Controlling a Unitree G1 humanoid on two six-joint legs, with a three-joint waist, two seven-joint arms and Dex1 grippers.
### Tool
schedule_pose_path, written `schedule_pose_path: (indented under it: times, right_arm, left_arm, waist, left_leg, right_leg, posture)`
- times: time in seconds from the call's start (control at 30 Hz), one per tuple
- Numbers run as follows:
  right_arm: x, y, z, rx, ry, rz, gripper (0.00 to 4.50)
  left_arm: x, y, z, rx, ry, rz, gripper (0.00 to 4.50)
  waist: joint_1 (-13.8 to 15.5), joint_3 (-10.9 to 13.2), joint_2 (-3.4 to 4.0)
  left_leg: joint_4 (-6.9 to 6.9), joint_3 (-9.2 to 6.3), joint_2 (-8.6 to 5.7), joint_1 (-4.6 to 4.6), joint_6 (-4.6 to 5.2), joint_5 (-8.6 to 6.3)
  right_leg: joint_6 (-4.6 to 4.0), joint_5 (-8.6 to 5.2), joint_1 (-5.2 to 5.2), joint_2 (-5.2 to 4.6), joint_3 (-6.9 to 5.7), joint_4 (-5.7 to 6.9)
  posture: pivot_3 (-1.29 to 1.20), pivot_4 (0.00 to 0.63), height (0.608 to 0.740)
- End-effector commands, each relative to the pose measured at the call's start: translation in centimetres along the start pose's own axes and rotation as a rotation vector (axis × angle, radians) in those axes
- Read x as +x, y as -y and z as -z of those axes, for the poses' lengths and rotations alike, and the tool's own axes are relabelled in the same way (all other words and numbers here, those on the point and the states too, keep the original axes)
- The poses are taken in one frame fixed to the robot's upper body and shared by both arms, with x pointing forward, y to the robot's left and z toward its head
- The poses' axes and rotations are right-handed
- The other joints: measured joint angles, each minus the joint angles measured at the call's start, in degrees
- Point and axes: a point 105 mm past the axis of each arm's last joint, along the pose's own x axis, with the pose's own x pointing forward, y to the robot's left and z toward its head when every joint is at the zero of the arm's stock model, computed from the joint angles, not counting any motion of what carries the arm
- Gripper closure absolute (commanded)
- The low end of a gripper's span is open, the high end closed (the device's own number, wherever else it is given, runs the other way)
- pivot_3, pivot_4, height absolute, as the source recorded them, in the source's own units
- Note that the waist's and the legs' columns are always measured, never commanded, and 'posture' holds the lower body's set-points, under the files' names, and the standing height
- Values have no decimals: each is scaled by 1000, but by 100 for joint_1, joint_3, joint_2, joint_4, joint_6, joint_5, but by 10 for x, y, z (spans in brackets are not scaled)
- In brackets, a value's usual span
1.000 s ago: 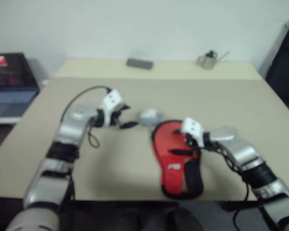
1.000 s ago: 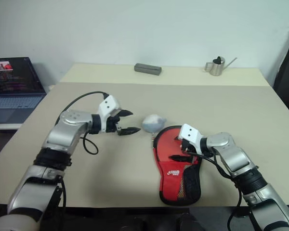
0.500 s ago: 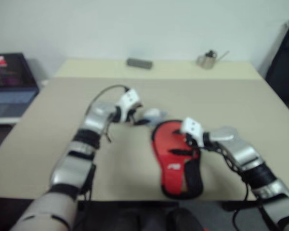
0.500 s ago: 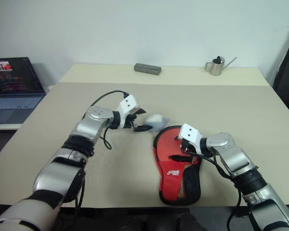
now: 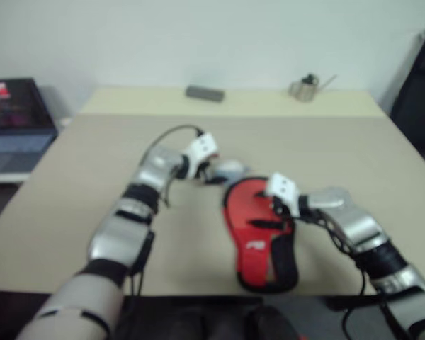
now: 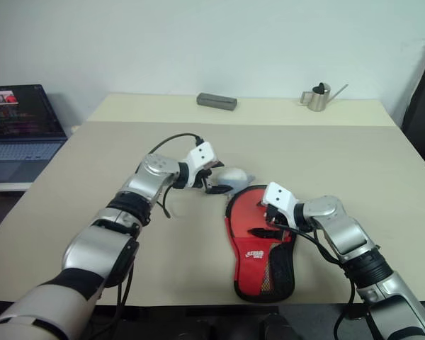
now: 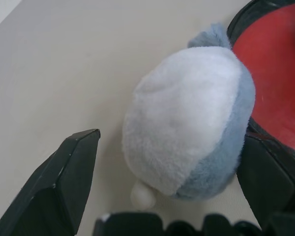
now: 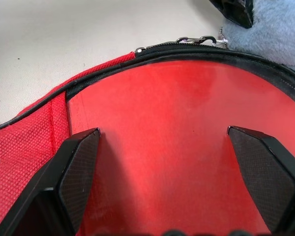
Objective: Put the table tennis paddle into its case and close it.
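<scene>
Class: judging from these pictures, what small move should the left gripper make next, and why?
Probably close the left gripper on the plush toy and lift it aside: its open fingers flank the toy, which lies against the case rim by the zip pull.

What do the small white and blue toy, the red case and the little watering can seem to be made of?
The toy: soft plush, by its fuzzy nap. The case: woven fabric, with visible weave, black trim and a metal zip pull. The watering can: probably metal, by its grey shine, though it is too far to be sure.
</scene>
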Motion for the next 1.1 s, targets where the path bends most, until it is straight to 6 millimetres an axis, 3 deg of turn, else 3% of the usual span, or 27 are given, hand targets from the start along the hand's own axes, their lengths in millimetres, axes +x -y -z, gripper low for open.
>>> schedule_pose_path:
  times: [0.03,0.23,0.33,0.57,1.1]
  right_arm:
    - [-3,0,-4,-14,13,17,0]
    - [-5,0,-2,-2,4,25,0]
    - [-7,3,3,25,-23,44,0]
    - [-15,5,24,74,-126,35,0]
    - [-12,-2,36,94,-189,16,0]
  left_arm:
    - [4,0,-10,38,20,6,1284]
    - [10,9,-11,42,30,39,3411]
    - [11,12,-11,41,35,55,4149]
    - [13,15,-12,44,41,66,4224]
    - [23,4,-13,61,1,-64,4224]
  waist:
    - [2,0,0]
    - [3,0,0]
    - [3,-1,-1]
    - [14,-4,-4]
    - [37,-11,-9]
  left_leg:
    - [1,0,0,0,0,0]
    - [1,-1,0,0,0,0]
    - [1,0,-1,0,0,0]
    - [2,-2,-4,1,0,0]
    - [6,-9,-9,21,0,0]
  right_leg:
    - [0,0,0,0,0,0]
    - [0,0,0,0,0,1]
    - [0,0,1,0,0,1]
    - [1,0,4,-1,-2,0]
    - [5,1,29,-2,-5,1]
  posture:
    - [0,150,740]
    - [0,150,740]
    - [0,150,740]
    - [0,150,740]
    - [0,150,740]
